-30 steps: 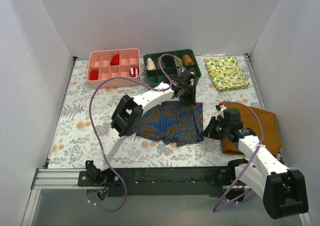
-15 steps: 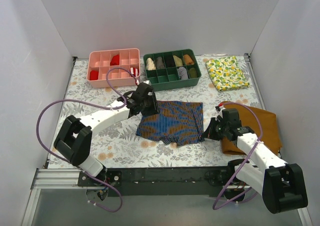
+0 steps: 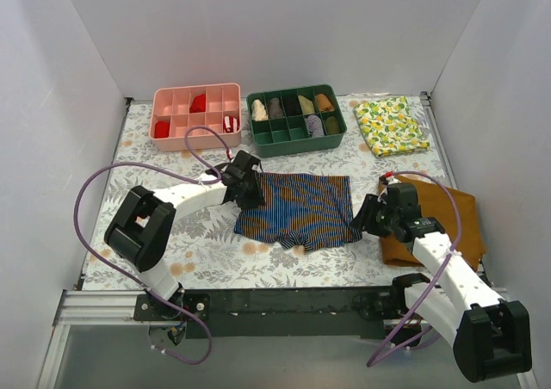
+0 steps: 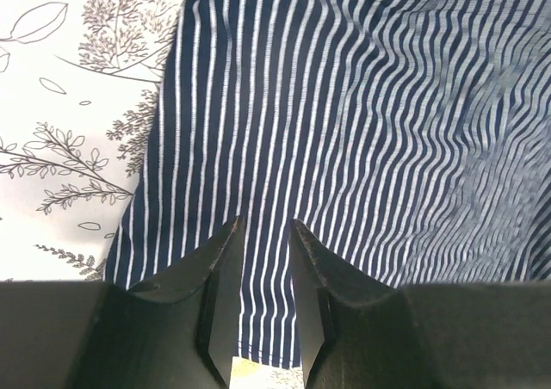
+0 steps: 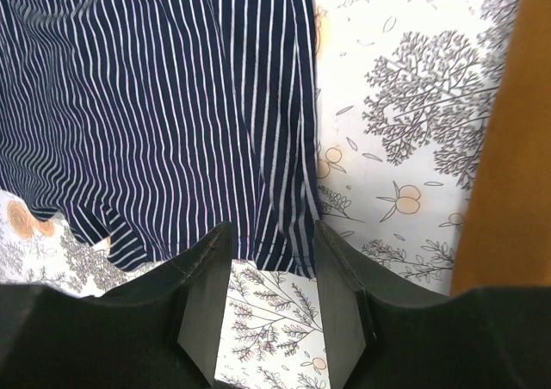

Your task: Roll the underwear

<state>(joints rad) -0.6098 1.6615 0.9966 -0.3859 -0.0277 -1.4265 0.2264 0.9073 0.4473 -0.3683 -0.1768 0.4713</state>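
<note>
The left pincer [image 4: 265, 230] stands with its jaws a narrow way apart. Striped cloth lies flat in the gap and nothing looks clamped. It sits low over the left edge of the underwear [image 3: 297, 208], towards the near corner. The right pincer [image 5: 271, 234] has its jaws well apart and holds nothing, poised just above the near right corner, where the hem meets the patterned counter [image 3: 129, 191].

The underwear lies spread out in the middle of the counter, mostly flat with a few ripples, in front of the green tray [image 3: 297, 151]. The mustard-brown cloth [image 3: 452, 208] lies just beside it on the right, apart from it.

The fabric looks thin, light and limp, so it will likely crease, sag and drag across the counter instead of holding any shape. The hemmed edges and corners seem the surest places to pinch. Gripping two points along one edge should let it turn over evenly into a roll.
</note>
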